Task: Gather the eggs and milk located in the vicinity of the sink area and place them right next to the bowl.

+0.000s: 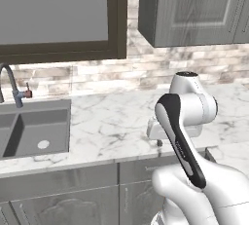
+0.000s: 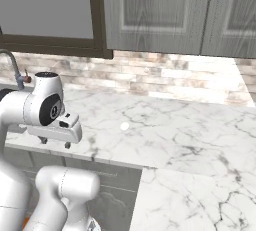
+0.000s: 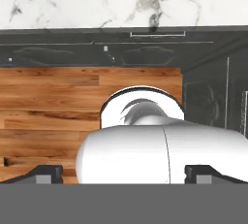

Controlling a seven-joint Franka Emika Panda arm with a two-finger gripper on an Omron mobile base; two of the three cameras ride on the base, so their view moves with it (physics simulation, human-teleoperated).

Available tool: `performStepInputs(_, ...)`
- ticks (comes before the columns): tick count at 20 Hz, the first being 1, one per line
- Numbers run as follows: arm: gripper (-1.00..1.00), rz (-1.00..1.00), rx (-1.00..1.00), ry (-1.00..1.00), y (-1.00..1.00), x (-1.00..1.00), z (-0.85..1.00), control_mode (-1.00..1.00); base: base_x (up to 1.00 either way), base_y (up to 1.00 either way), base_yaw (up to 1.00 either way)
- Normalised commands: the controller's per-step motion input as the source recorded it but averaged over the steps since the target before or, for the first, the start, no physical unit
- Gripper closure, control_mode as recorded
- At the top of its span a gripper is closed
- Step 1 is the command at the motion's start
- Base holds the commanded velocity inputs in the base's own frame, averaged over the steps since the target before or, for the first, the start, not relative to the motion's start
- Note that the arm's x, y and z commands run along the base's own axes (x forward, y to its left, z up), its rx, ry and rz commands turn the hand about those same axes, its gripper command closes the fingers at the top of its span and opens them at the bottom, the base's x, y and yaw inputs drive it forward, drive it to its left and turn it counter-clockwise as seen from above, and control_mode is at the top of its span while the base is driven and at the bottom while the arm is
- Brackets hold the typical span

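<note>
Marble counter (image 1: 112, 121), brick backsplash (image 1: 121, 75), sink (image 1: 34, 129) at left, grey cabinets (image 2: 165, 12)

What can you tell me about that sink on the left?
The sink is a dark grey double basin sunk into the white marble counter, cut off by the left edge of the left base view. The nearer basin has a pale round drain and looks empty; a ridge divides it from the other basin. Behind it rises a curved grey faucet with a small red handle, against the brick wall. Nothing touches the sink.
</note>
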Motion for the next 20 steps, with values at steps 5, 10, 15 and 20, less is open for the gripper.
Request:
performStepInputs(5,-1.0,0.0,0.0,0.0,0.0,0.0,0.0,1.0,0.0,0.0,0.0)
performStepInputs(10,-1.0,0.01,0.0,0.0,0.0,0.15,-0.01,-1.0,0.0,0.0,0.0)
performStepInputs(15,-1.0,0.07,0.0,0.0,-0.14,0.58,0.0,-1.0,0.0,0.0,0.0)
performStepInputs(20,-1.0,0.02,0.0,0.01,-0.29,0.63,0.0,-1.0,0.0,0.0,0.0)
